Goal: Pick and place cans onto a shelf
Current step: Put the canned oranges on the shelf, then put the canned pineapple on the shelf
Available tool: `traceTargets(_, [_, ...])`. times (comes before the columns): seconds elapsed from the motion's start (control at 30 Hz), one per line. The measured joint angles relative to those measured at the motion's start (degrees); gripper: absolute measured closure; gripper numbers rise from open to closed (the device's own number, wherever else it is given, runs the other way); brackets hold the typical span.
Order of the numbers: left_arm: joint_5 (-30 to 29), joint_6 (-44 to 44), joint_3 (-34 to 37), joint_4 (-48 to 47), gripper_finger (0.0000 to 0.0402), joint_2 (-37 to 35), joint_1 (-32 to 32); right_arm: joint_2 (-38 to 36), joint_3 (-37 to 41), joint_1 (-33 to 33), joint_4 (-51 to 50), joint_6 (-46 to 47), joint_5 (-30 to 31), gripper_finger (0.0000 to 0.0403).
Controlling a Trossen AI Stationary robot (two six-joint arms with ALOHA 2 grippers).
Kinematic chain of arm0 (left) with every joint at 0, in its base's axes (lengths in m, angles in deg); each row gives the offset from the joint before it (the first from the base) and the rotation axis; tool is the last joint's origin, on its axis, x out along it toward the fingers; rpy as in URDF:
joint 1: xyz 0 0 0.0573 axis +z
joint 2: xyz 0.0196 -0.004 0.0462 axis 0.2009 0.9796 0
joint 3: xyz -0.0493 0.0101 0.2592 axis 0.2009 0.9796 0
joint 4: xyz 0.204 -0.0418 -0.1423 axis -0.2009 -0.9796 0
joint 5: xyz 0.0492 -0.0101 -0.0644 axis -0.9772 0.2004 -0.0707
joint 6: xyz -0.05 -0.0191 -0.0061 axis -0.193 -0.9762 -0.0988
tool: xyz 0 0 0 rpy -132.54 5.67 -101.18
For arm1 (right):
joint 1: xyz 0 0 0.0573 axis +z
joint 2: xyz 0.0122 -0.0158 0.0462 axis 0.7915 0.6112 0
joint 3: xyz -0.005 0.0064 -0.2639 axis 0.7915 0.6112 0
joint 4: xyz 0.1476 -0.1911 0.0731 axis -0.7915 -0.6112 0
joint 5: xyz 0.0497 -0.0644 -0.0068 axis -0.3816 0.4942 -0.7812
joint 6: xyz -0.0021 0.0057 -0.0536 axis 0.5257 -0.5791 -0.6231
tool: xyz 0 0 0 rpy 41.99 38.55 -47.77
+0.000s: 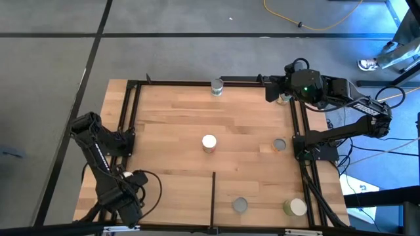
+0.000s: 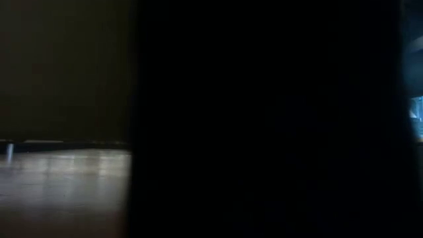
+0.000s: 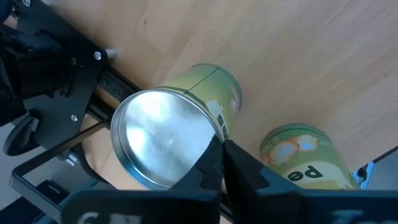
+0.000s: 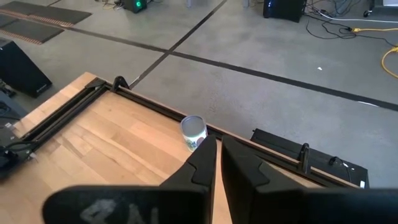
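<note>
Several cans stand upright on their bases on the wood shelf point(image 1: 170, 124): one at the far rail point(image 1: 217, 86), a white-topped one mid-table point(image 1: 209, 142), one right of it point(image 1: 280, 144), two near the front point(image 1: 240, 205) point(image 1: 295, 207). My left gripper point(image 3: 222, 152) is shut, points down at the front left point(image 1: 130, 195) and shows over a silver-topped green can point(image 3: 163, 142). A second green can point(image 3: 303, 160) stands beside that one. The left arm hides most of both in the high view. My right gripper point(image 4: 217, 149) hangs shut at the far right corner point(image 1: 270, 90). My left gripper's shut fingertips point(image 3: 211, 155) show against the rim of the silver-topped can's lid point(image 3: 200, 130), coming from above. Whether they touch the rim, I cannot tell. Nothing is between the fingers.
A thin black divider strip point(image 1: 213, 198) runs in from the front edge. Black frame rails point(image 1: 128, 118) edge the wood on all sides. A person's shoe point(image 1: 367, 63) and a yellow cable point(image 1: 315, 25) lie on the floor beyond. Something dark and close point(image 2: 264, 119) blocks most of the low view.
</note>
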Motion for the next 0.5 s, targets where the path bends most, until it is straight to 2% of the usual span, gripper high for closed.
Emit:
traceTargets(0.3, [3.23, 0.49, -0.18, -0.46, 0.0381, -0.02, 1.55, 0.00, 0.00, 0.00, -0.01, 0.05, -0.02, 0.0375])
traceTargets(0.5, [-0.97, 0.73, -5.30, -2.20, 0.0380, -0.02, 1.84, 0.00, 0.00, 0.01, -0.01, 0.05, -0.02, 0.0375])
